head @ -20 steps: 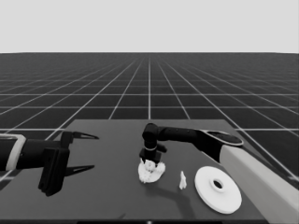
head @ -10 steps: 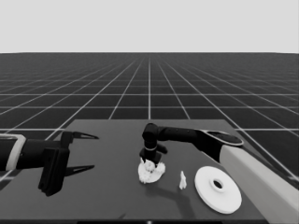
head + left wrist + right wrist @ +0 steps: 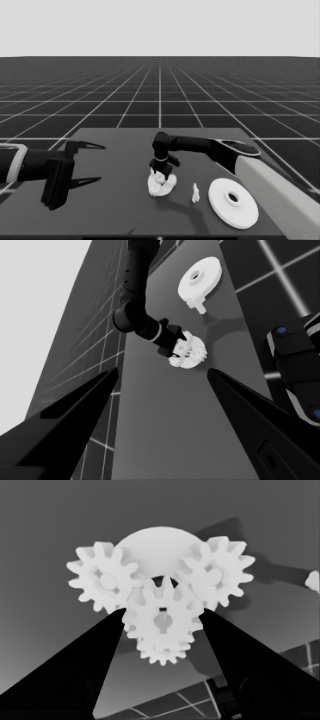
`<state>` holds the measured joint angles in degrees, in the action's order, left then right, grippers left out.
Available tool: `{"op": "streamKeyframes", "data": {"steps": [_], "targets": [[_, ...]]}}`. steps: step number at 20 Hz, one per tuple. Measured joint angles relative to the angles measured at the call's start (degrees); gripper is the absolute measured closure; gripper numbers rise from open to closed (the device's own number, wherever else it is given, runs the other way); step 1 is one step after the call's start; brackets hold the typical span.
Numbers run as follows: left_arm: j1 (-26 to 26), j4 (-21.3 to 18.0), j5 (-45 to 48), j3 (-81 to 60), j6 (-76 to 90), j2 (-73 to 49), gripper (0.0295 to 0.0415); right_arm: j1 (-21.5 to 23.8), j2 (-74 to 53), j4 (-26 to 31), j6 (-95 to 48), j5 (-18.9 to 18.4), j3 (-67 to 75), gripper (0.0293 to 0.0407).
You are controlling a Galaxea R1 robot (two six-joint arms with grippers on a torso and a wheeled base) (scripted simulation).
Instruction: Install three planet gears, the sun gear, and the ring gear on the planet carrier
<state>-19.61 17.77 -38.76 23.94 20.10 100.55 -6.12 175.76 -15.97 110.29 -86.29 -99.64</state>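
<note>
I keep the right gripper (image 3: 161,173) directly above the smaller round part (image 3: 161,186); its fingers pinch 1 small gear (image 3: 162,619) over the middle of that part. 2 gears (image 3: 104,582) already sit on it, and a 4th shows below the held one. The larger round part (image 3: 233,202) lies well apart from it, the thin white piece (image 3: 195,193) between them. The left gripper (image 3: 85,162) waits spread, far from it. I think teeth could clash and tilt the gear if I lower it misaligned.
</note>
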Motion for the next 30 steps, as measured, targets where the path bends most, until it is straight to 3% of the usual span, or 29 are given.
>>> {"op": "streamKeyframes", "data": {"steps": [30], "targets": [[0.0,0.0,0.0,0.0,0.0,0.0,0.0326,-0.1,0.0,0.0,18.0,0.0,0.0,0.0390]]}}
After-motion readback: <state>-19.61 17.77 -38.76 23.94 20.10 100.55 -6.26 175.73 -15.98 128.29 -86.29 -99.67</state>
